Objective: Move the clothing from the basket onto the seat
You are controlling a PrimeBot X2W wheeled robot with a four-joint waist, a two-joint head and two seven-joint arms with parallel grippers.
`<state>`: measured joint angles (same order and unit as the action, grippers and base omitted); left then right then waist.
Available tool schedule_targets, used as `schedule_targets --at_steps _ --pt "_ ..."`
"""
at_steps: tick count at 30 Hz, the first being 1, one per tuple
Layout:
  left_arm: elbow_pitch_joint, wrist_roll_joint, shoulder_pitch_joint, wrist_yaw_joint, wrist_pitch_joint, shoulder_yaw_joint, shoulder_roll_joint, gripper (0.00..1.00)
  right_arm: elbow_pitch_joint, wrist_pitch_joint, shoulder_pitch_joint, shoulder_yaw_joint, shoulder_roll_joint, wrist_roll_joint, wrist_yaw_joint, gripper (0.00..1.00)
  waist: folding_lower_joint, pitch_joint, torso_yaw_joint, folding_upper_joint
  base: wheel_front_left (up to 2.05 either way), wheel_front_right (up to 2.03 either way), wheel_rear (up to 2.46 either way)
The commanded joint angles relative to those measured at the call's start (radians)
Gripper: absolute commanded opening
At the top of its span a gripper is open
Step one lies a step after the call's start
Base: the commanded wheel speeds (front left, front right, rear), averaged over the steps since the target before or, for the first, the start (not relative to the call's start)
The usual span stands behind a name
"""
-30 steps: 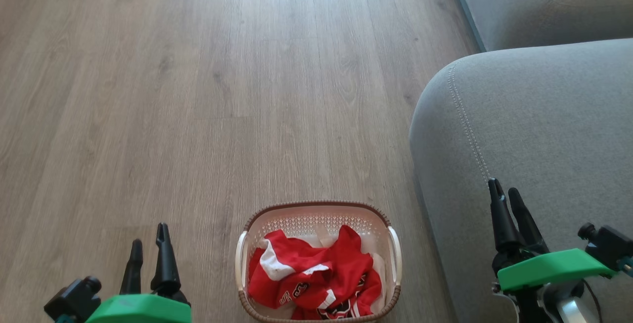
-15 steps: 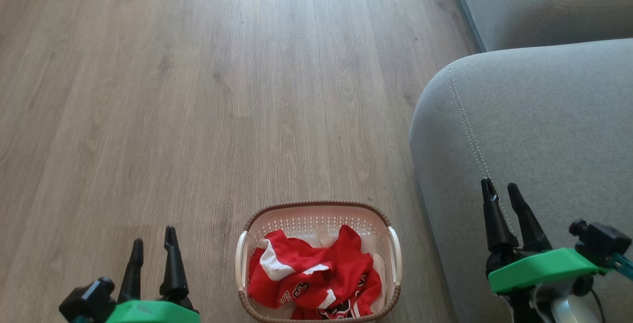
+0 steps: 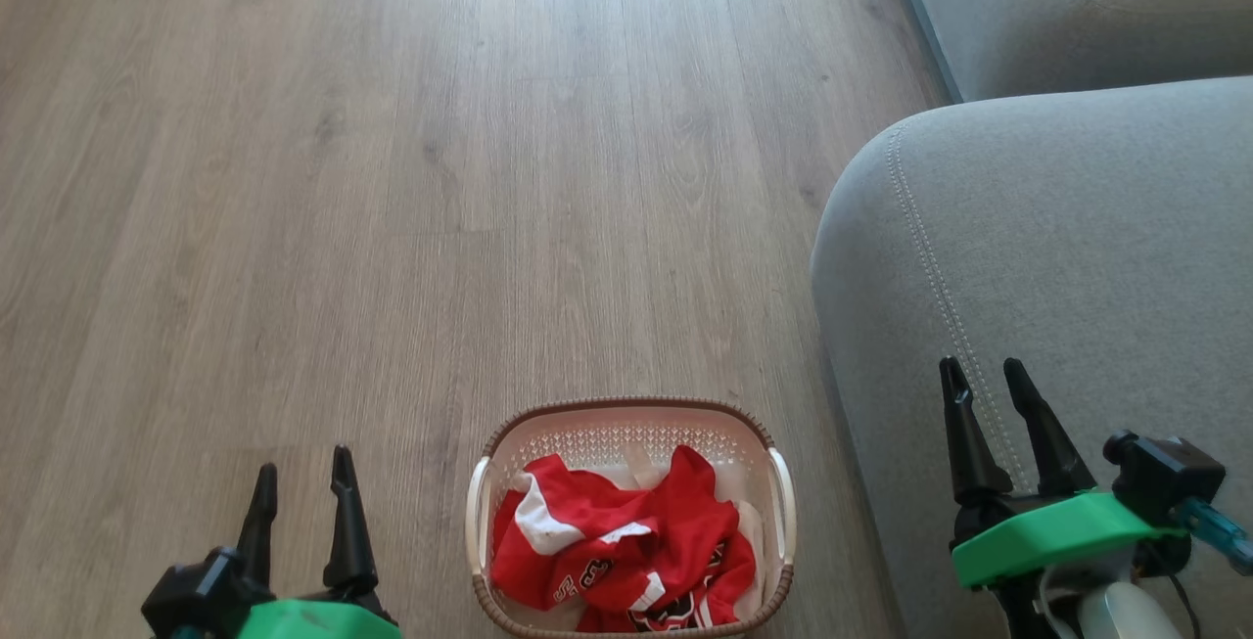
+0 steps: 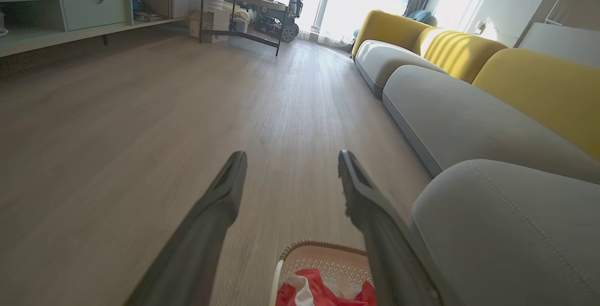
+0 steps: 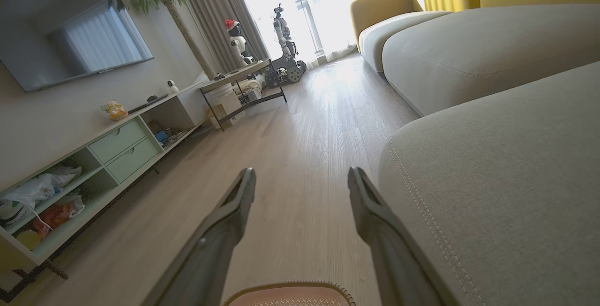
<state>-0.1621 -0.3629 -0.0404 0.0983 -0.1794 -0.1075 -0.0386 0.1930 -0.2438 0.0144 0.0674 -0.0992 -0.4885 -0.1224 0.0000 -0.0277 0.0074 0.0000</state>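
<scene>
The cream basket [image 3: 631,424] with a brown rim stands on the wood floor at the bottom middle of the head view. Red clothing [image 3: 617,546] with white trim and black-and-white lettering lies bunched inside it; its rim [image 4: 323,247] and the red cloth [image 4: 318,294] also show low in the left wrist view. The grey seat [image 3: 1077,248] rises just right of the basket. My left gripper [image 3: 301,471] hangs open left of the basket, holding nothing. Over the seat's front edge my right gripper [image 3: 982,368] is open and empty. The basket rim [image 5: 290,292] peeks in below the right wrist view.
Wood floor [image 3: 392,179] stretches ahead and to the left. A second grey cushion [image 3: 1077,3] lies beyond the seat, with yellow backrests [image 4: 539,81] behind. A low cabinet [image 5: 93,156], a TV and a small table [image 5: 243,85] line the left wall.
Both grippers kept their fingers wide open. The left gripper turned almost in place; the right gripper shifted left. Basket and clothing stayed put.
</scene>
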Motion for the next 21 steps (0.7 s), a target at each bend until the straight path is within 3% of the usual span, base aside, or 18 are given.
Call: schedule_targets --at_steps 1,21 --pt "0.037 0.037 0.013 0.008 -0.019 0.024 -0.013 1.0 -0.031 -0.013 -0.022 0.005 0.0 0.046 -0.007 1.0 0.0 0.0 0.0 0.0 0.0 0.0 0.0" --pt "0.026 0.246 0.004 0.025 -0.075 0.013 -0.015 1.0 -0.02 -0.017 -0.019 -0.039 0.043 0.327 -0.008 1.0 0.0 0.003 0.005 0.0 0.0 0.0 0.0"
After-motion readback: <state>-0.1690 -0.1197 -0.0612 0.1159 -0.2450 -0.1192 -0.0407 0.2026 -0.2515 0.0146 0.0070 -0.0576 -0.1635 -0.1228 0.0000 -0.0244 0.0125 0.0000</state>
